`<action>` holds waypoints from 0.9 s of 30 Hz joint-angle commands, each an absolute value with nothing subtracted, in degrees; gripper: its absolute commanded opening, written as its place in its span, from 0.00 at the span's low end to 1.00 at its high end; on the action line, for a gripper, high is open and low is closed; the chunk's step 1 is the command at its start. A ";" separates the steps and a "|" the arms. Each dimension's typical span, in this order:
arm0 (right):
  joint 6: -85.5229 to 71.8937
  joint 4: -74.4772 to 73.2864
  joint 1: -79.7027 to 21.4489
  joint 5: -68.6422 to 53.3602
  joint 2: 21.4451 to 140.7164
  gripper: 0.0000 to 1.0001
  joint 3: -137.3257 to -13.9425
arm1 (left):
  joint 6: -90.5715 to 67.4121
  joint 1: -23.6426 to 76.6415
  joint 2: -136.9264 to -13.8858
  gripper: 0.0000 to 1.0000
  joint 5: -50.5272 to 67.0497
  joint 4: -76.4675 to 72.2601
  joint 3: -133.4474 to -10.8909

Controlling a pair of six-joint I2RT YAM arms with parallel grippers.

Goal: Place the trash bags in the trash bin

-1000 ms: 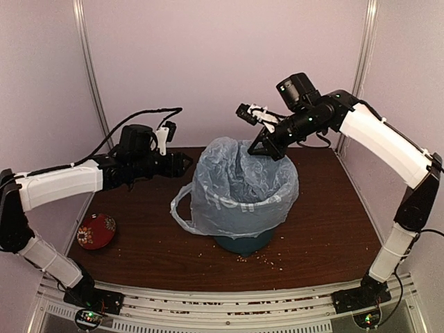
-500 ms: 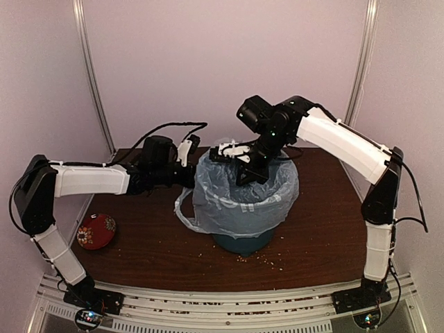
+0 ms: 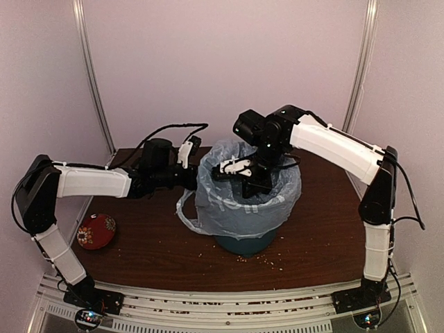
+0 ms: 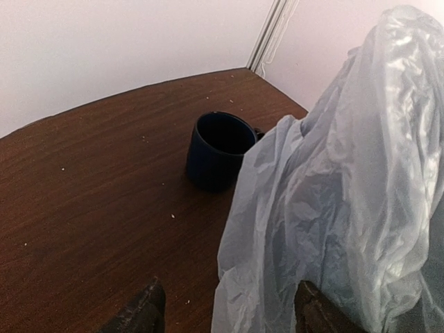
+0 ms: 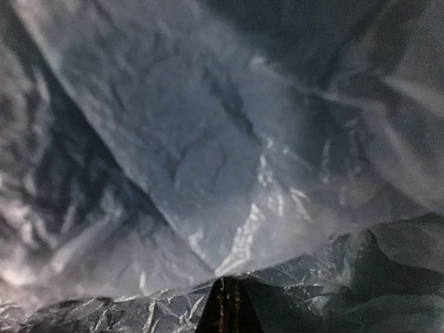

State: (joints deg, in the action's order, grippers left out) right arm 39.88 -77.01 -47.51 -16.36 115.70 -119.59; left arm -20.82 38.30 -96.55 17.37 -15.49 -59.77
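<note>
The bin stands near the middle of the desk. Only its teal foot shows, because the bag is draped over it and hides the rim and most of the wall. The bag's mouth faces up and its pale skirt hangs down the outside all round. A loop handle sags off the left side, close to the desk. White lettering runs across the front of the bag.

The right hand reaches down through the bag's mouth, with its wrist above the opening. In the right wrist view its fingertips are pressed together with crumpled film all around them. I cannot tell whether a fold is pinched between them.

The left hand is stretched out level at the bag's left flank, up near the top. In the left wrist view its two fingers are spread wide. The edge of the bag falls against the inner side of one of them, and nothing is gripped.

Behind the bag, toward the back corner of the desk, sits a dark blue mug, upright and apart from the plastic. A red bowl lies well off at the left edge. Crumbs are scattered on the wood just in front of the bin.
</note>
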 commanded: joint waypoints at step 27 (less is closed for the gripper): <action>45.50 -77.78 -49.54 -8.93 126.64 0.00 -112.26 | -26.39 36.74 -71.54 0.75 7.80 -8.69 -47.98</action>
State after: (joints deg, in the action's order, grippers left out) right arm 43.92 -76.93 -48.95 -10.04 125.80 -113.93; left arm -21.63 37.06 -74.65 7.75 -8.82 -53.30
